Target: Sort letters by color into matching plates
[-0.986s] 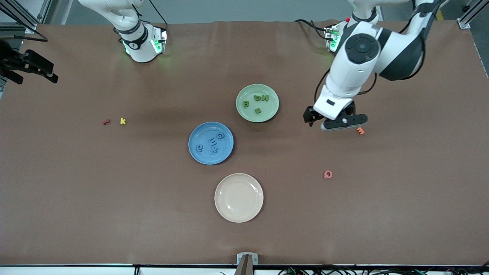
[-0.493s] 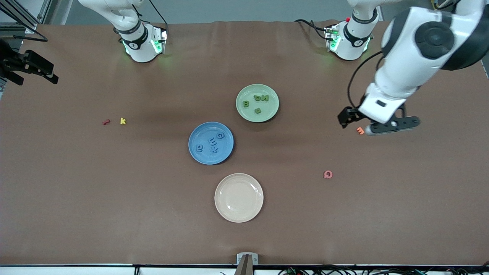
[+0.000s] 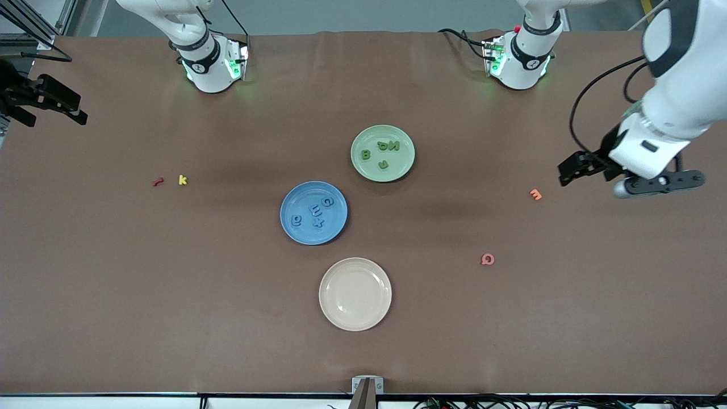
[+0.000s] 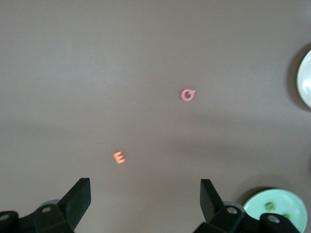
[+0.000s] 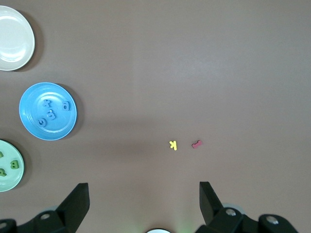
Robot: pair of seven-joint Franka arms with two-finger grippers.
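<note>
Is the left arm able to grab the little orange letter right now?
Probably yes. The left gripper hangs open over bare table toward the left arm's end, and the orange letter lies alone nearby with nothing around it or between them.

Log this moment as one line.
blue letters: blue plate | green letters: green plate | left gripper: open | right: open

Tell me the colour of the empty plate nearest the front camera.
Cream-beige: the empty plate shows best in the front view.
</note>
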